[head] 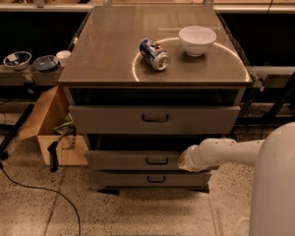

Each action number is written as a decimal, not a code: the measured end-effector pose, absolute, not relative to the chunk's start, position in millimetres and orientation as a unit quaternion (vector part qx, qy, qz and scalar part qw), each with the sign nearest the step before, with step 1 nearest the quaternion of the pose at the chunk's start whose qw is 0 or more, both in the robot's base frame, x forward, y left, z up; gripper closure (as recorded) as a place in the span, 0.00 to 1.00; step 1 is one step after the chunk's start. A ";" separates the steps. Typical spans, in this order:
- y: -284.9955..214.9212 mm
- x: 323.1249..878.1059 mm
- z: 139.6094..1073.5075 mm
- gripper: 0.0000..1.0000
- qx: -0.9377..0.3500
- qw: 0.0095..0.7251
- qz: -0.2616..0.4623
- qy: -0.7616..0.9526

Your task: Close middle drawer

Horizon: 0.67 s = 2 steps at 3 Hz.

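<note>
The middle drawer (132, 160) is the second grey drawer of the cabinet, with a low front and a small dark handle (157, 160). It stands out a little, with a dark gap above its front. My gripper (185, 159) is at the end of the white arm that reaches in from the right. It rests against the right part of the middle drawer's front, just right of the handle. The taller top drawer (155, 119) also stands out a little. The lowest drawer (155, 179) sits below.
On the cabinet top (108, 48) lie a blue can (155, 54) on its side and a white bowl (197, 39). An open cardboard box (51, 127) stands on the floor at the left, with a black cable (34, 186) near it. Bowls (17, 59) sit on a left shelf.
</note>
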<state>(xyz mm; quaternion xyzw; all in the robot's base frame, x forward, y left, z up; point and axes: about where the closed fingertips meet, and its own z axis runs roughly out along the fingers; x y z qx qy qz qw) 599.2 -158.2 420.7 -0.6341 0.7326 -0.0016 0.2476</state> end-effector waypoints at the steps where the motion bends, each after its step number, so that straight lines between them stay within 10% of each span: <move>1: -158.2 599.2 420.7 0.30 -0.634 0.248 -0.002 0.733; 2: -158.2 599.2 420.7 0.06 -0.634 0.248 -0.002 0.733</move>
